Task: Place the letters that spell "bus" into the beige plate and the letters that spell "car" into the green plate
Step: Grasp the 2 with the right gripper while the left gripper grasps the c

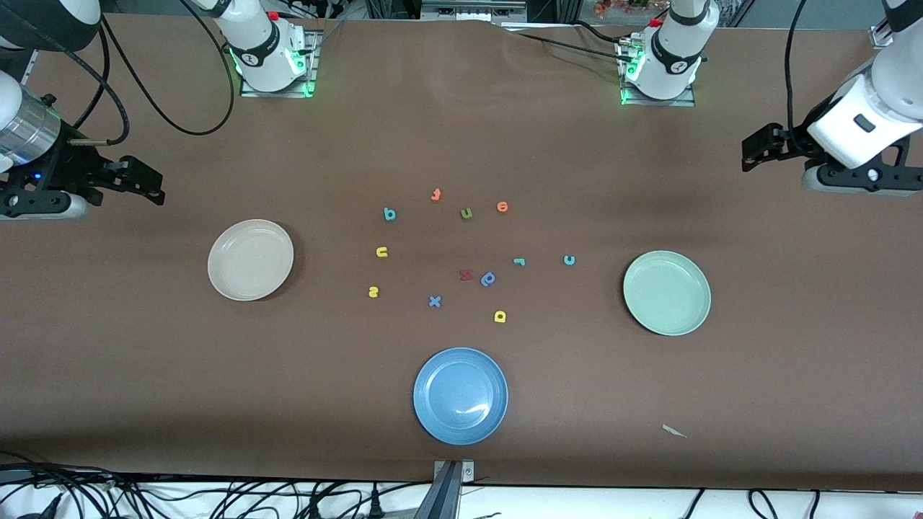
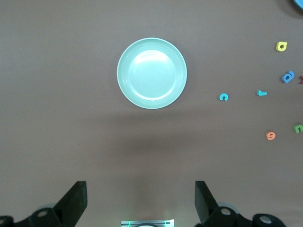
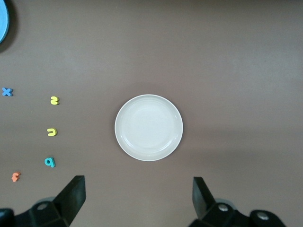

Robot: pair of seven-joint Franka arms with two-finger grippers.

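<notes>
Front view: six tiny foam task letters lie mid-table btwn the round cream-beige shallow plate (image 1: 250, 259) and round pale mint-green shallow plate (image 1: 667, 293), both empty. Teal "b" (image 1: 389, 213), yellow "u" (image 1: 381, 251), yellow "s" (image 1: 373, 292) sit toward beige; teal "c" (image 1: 569, 260), teal "r" (image 1: 519, 261), yellow "a" (image 1: 500, 316) toward green. Prob. feather-light, squashy, thin: pinch across edges, gently. Left gripper (image 1: 761, 148) and right gripper (image 1: 140, 184) wait at table ends, fingers released, holding nothing.

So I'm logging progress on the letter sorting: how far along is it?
Nothing is done: the beige plate and green plate hold nothing. Nothing is in hand; the left gripper and right gripper wait with open jaws above the table's ends. Left: teal b, yellow u, yellow s, teal c, teal r, yellow a.
</notes>
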